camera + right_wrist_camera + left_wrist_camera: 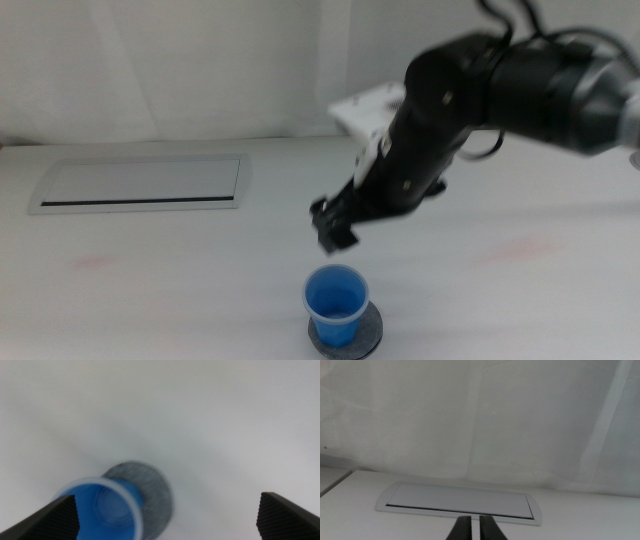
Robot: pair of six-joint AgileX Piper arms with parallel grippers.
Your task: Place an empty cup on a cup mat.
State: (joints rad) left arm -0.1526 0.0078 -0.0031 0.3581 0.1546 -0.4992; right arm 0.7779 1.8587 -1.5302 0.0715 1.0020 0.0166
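The blue cup (336, 300) stands upright on the round grey cup mat (352, 338) near the table's front edge, and its inside looks empty. My right gripper (333, 226) hangs just above and behind the cup, open and empty, apart from it. In the right wrist view its two jaws stand wide apart (170, 517), with the cup (107, 510) and the mat (155, 490) below between them. My left gripper (475, 530) is out of the middle view; its jaws are together and hold nothing.
A white rectangular panel with a dark slot (140, 183) lies flat at the back left; it also shows in the left wrist view (457, 500). A white curtain hangs behind the table. The right arm (520, 80) reaches in over the back right.
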